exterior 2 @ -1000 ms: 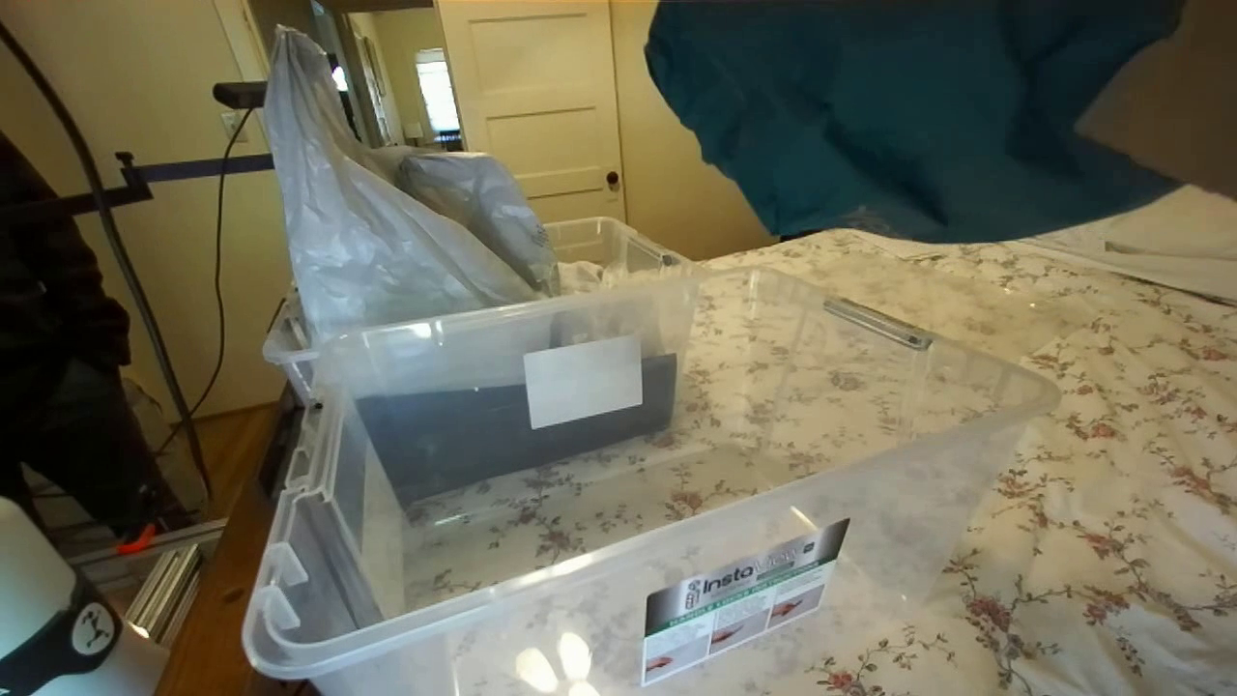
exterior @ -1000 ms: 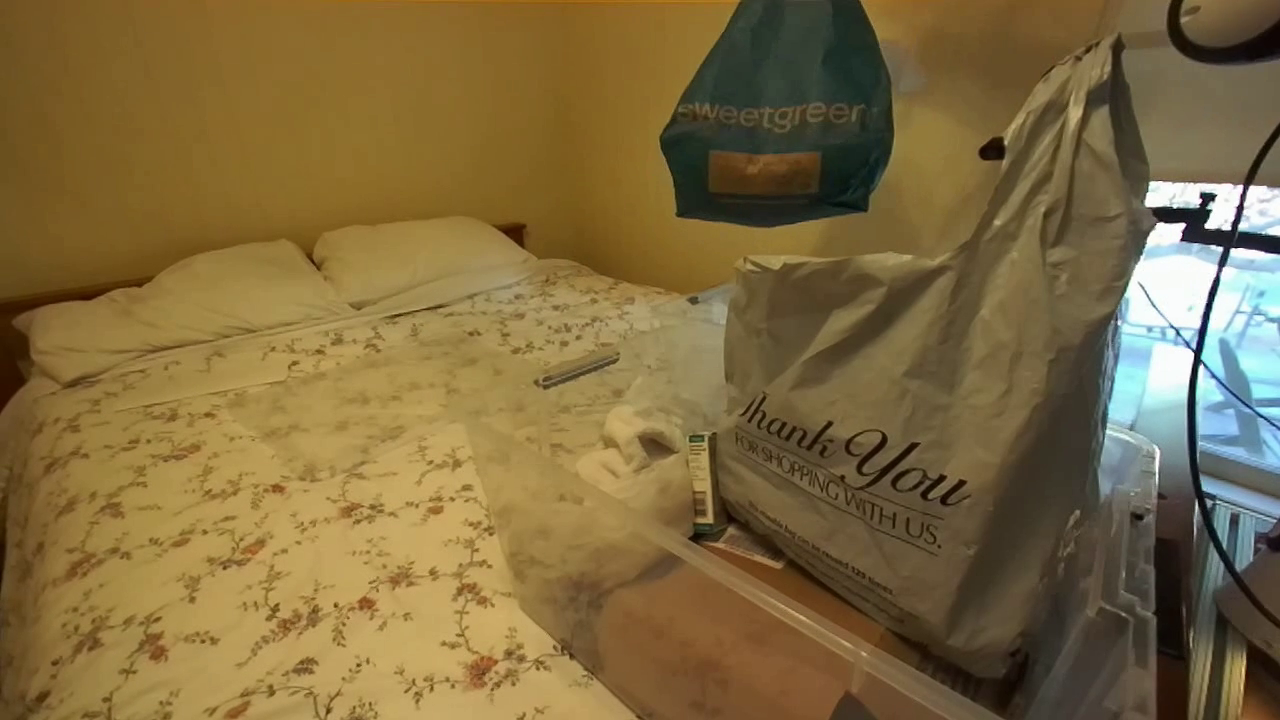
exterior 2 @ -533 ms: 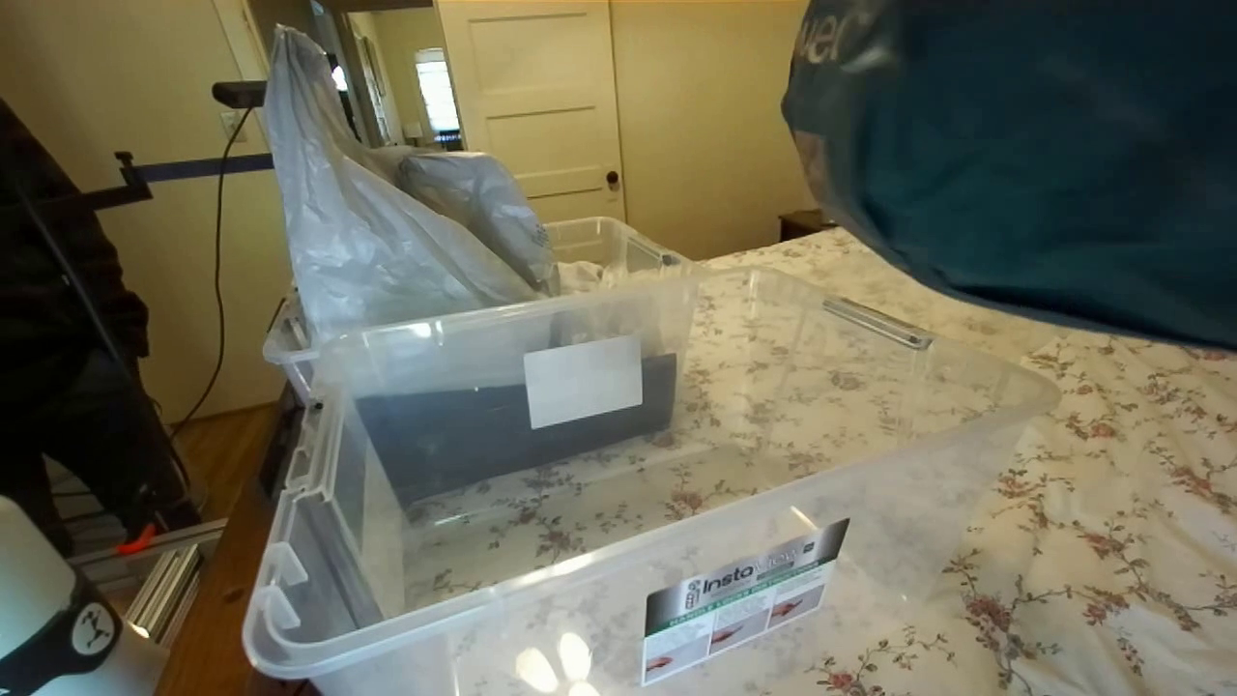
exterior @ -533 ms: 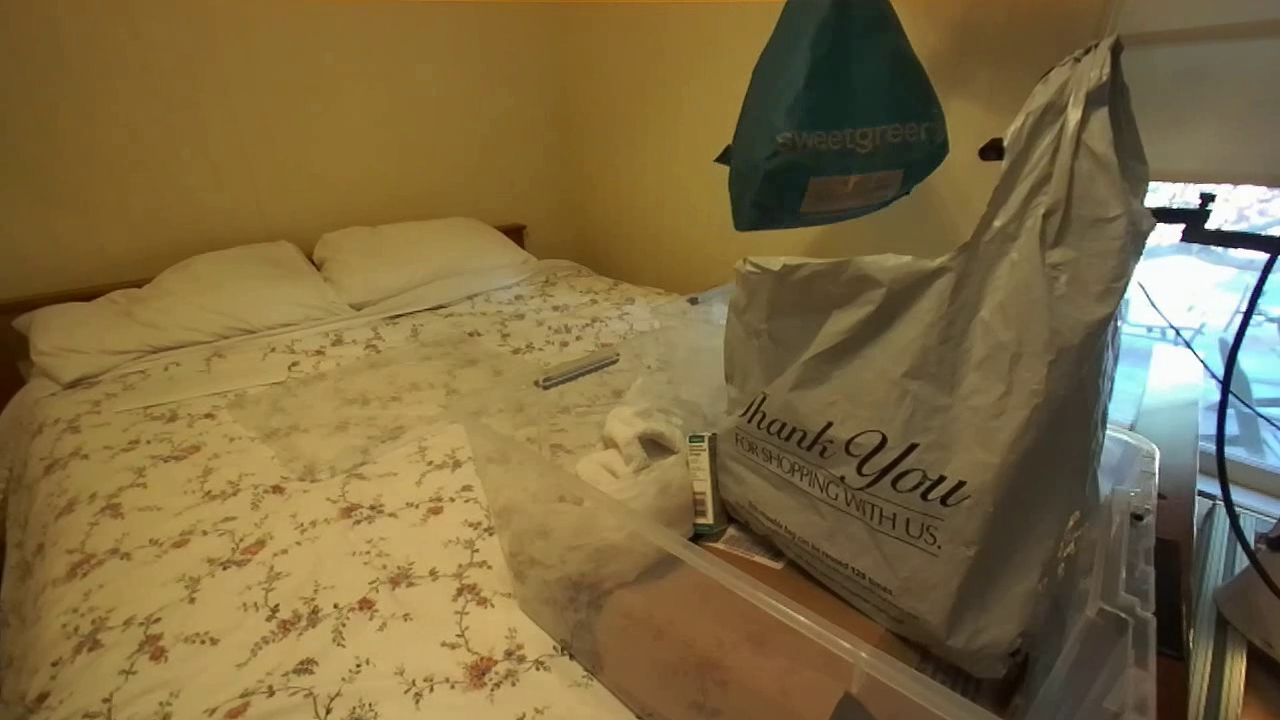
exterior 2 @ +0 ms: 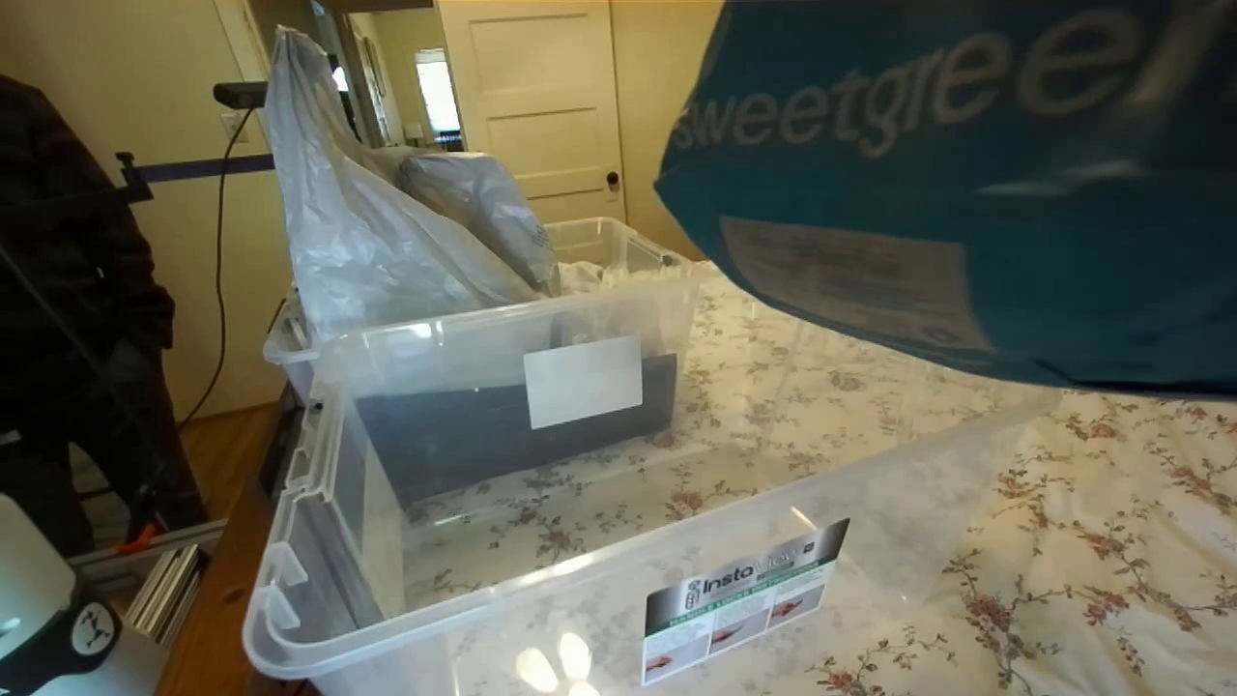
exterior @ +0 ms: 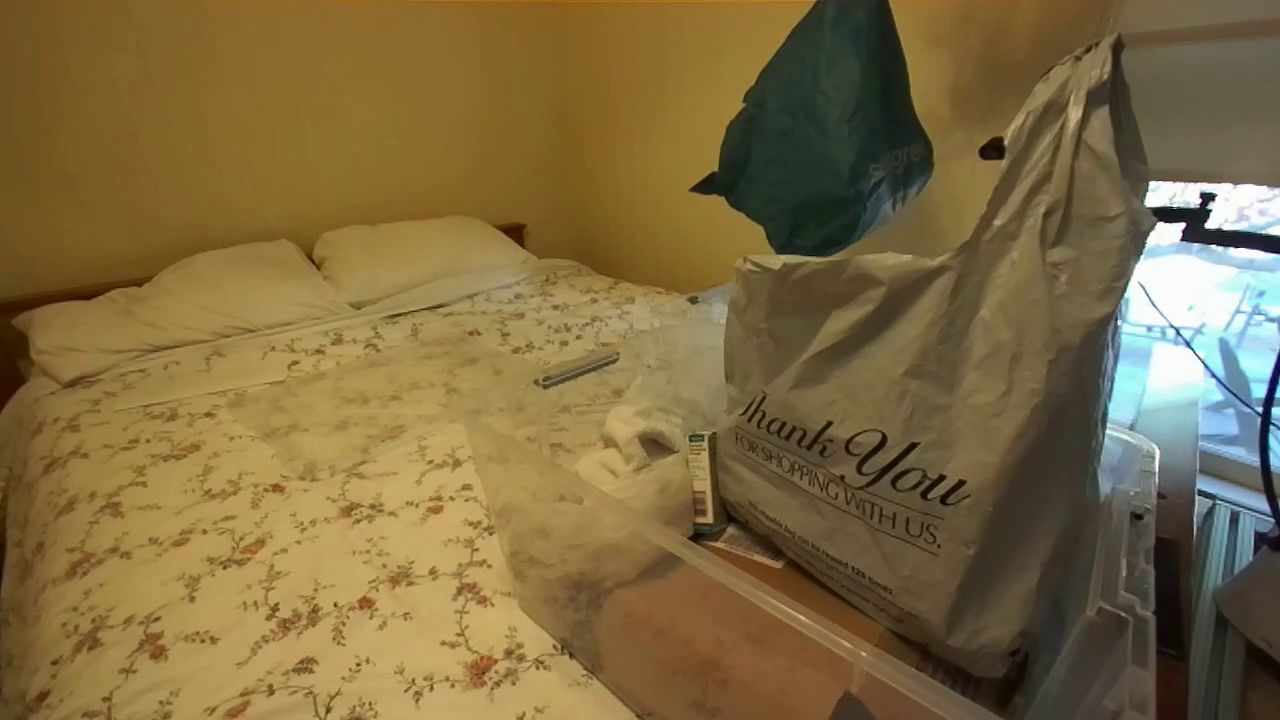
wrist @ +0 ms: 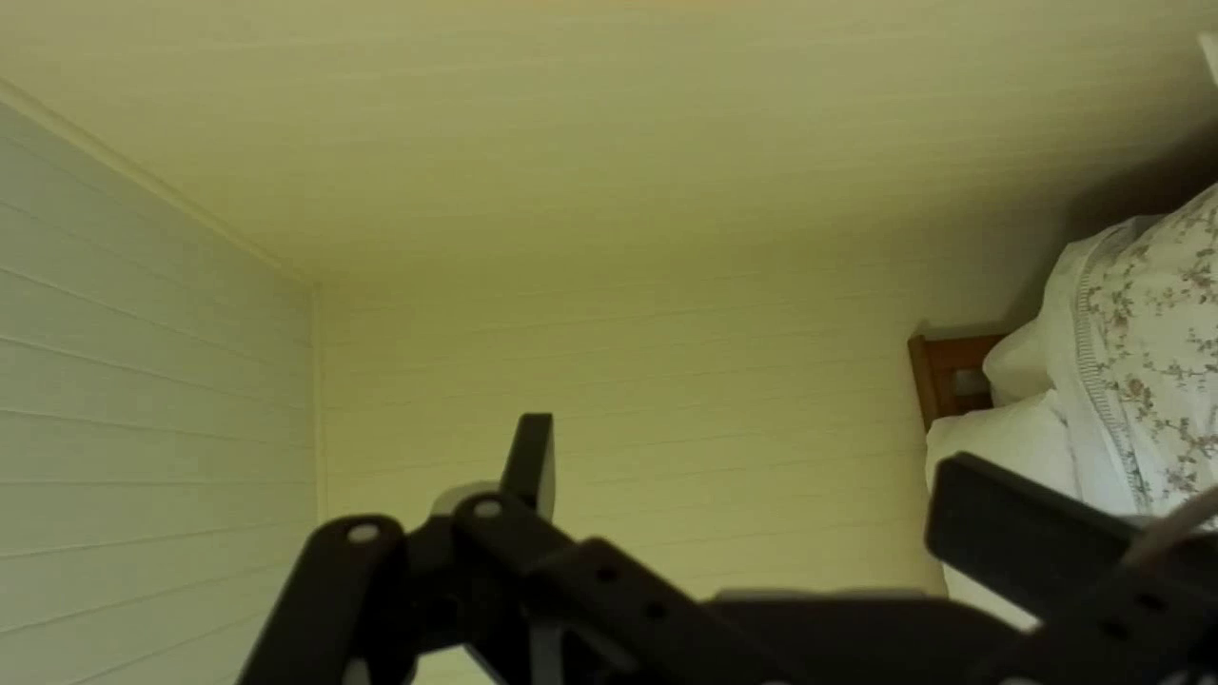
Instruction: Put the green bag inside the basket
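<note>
Green bag (exterior 2: 966, 198) hangs in the air in both exterior views, higher than the clear bin (exterior 2: 570, 604), and I see my gripper (wrist: 742, 461) with fingers (wrist: 1018, 538) spread apart, what may be a strap (wrist: 1178, 523) blurred across one.

I've got the grey "Thank You" bag (exterior: 870, 420) standing tall in both exterior views! Small box (exterior: 705, 485) just beside it, bright window (exterior: 1225, 300) beyond, two white pillows (exterior: 425, 262) at the head of the floral bedspread (exterior: 250, 560). And in an exterior view I see a panelled door (exterior 2: 541, 92), a person (exterior 2: 101, 271) in dark clothes at the left edge.
</note>
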Robot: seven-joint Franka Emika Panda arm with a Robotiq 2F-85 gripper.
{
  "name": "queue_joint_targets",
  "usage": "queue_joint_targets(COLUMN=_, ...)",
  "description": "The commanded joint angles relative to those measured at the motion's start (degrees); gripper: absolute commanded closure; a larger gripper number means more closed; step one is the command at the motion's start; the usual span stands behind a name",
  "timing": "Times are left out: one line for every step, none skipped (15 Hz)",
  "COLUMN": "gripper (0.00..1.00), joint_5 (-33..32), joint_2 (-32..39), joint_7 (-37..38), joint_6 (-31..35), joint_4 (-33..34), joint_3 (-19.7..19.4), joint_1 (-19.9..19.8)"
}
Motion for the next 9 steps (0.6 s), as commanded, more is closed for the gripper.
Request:
queue_joint_targets(gripper=0.0, joint_5=-14.23, joint_2=-10.18, joint_7=10.27, joint_6=-10.52, joint_4=-6.72, joint_3=5.02, joint_1=3.53)
queue_joint_targets(gripper=0.0, joint_5=-16.37, joint_2=-12.12, joint_7=12.77, joint_6=-13.85, joint_4=-8.8, joint_3=6.79, joint_1=3.8)
queue_joint_targets(gripper=0.0, joint_5=-17.66, joint_2=-13.89, joint_7=14.21, joint_6=-16.23, joint_4=-11.31, joint_3=8.6, joint_1=4.05)
queue_joint_targets(gripper=0.0, joint_5=-18.38, joint_2=-15.38, joint_7=15.01, joint_6=-17.65, joint_4=-13.62, joint_3=10.23, joint_1=4.26)
queue_joint_targets(gripper=0.0, joint_5=-17.99, joint_2=-16.58, joint_7=14.95, joint_6=-18.28, joint_4=-15.99, joint_3=11.51, joint_1=4.5)
queue_joint_targets(gripper=0.0, joint_5=-13.74, joint_2=-16.64, joint_7=13.53, joint_6=-16.59, joint_4=-18.22, joint_3=20.69, joint_1=-5.78)
queue_joint_targets(gripper=0.0, joint_5=-12.7, joint_2=-17.71, joint_7=13.37, joint_6=-16.34, joint_4=-20.24, joint_3=22.12, joint_1=-6.59)
queue_joint_targets(gripper=0.0, joint_5=-11.43, joint_2=-18.59, joint_7=12.91, joint_6=-15.42, joint_4=-22.69, joint_3=24.14, joint_1=-8.46)
queue_joint_targets(gripper=0.0, joint_5=-9.04, joint_2=-19.01, joint_7=12.2, joint_6=-14.72, joint_4=-24.64, joint_3=25.7, joint_1=-9.79)
